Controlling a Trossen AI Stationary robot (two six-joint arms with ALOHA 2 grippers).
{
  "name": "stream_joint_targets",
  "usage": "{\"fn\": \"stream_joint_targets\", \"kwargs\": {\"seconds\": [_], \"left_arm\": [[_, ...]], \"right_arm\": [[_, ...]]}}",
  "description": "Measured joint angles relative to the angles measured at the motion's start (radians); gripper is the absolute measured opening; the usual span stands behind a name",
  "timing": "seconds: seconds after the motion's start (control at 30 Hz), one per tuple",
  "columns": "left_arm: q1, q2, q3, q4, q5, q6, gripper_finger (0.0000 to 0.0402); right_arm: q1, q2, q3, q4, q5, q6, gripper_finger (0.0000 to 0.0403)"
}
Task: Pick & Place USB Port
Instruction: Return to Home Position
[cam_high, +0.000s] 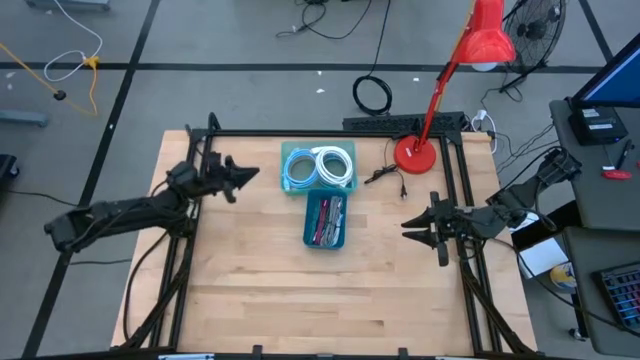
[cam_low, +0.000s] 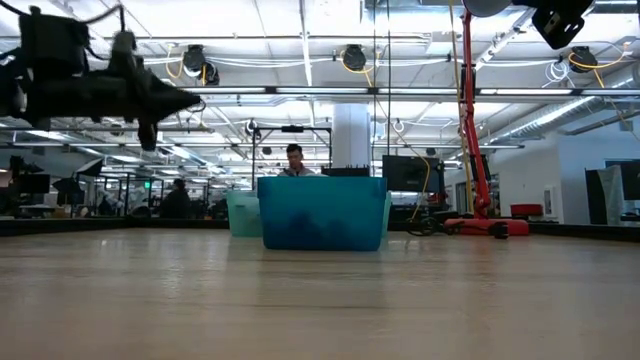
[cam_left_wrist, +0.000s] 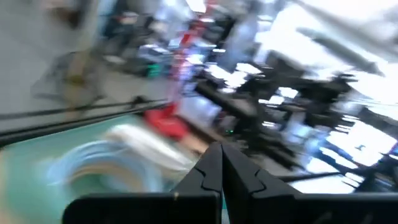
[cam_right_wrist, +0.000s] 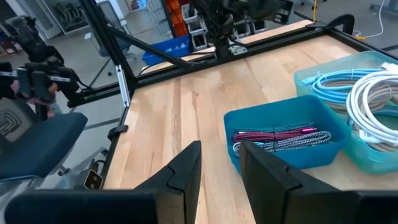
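USB cables (cam_right_wrist: 280, 138), braided red, black and grey, lie bundled in blue bin (cam_right_wrist: 292, 158) mid-table. Green bin (cam_high: 319, 146), touching it on far side, holds coiled white cable (cam_high: 345, 168) and pale blue cable (cam_high: 290, 175). Left gripper (cam_high: 252, 175) raised beside green bin, fingers pressed together. Right gripper (cam_high: 408, 224) over table's right side, fingers a narrow gap apart

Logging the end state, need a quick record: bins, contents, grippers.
green bin: coiled white cable and light blue cable inside
blue bin: thin cables inside, next to green bin
left gripper: shut, empty, left of green bin
right gripper: open, empty, right of blue bin
lamp: red, table's far right corner
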Motion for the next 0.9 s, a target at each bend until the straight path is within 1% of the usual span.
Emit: {"fn": "stream_joint_targets", "kwargs": {"seconds": [0.03,0.1,0.13,0.27,0.33,0.5,0.57,0.67,0.77,0.83,0.9], "left_arm": [[-0.011,-0.025,0.001,0.001,0.029,-0.002,0.0],[-0.052,-0.081,0.001,-0.015,0.044,0.006,0.0],[-0.078,-0.11,0.001,-0.032,0.033,0.025,0.0],[-0.193,-0.259,0.015,-0.146,-0.079,0.1,0.0],[-0.262,-0.34,0.043,-0.278,-0.141,0.139,0.0],[-0.478,-0.507,0.156,-0.757,-0.35,0.226,0.0],[-0.568,-0.554,0.168,-0.832,-0.438,0.235,0.0],[-0.693,-0.609,0.155,-0.834,-0.579,0.242,0.0],[-0.808,-0.642,0.121,-0.821,-0.7,0.259,0.0],[-0.878,-0.651,0.088,-0.755,-0.757,0.304,0.0],[-0.932,-0.652,0.048,-0.671,-0.793,0.355,0.0]], "right_arm": [[0.0,0.0,0.0,0.0,0.0,0.0,0.01],[0.0,0.0,0.0,0.002,0.0,0.0,0.01],[0.0,0.0,0.0,0.003,0.0,0.0,0.01],[0.0,0.0,0.0,0.0,0.001,-0.018,0.01],[0.0,0.0,0.0,0.0,0.002,-0.033,0.01],[0.0,0.0,0.0,0.0,0.037,-0.037,0.01],[0.0,0.0,0.0,0.0,0.054,-0.037,0.01],[0.0,0.0,0.0,0.0,0.056,-0.066,0.01],[0.0,0.0,0.0,0.0,0.055,-0.082,0.01],[0.0,0.0,0.0,0.0,0.054,-0.079,0.01],[0.0,0.0,0.0,0.0,0.052,-0.079,0.01]]}}
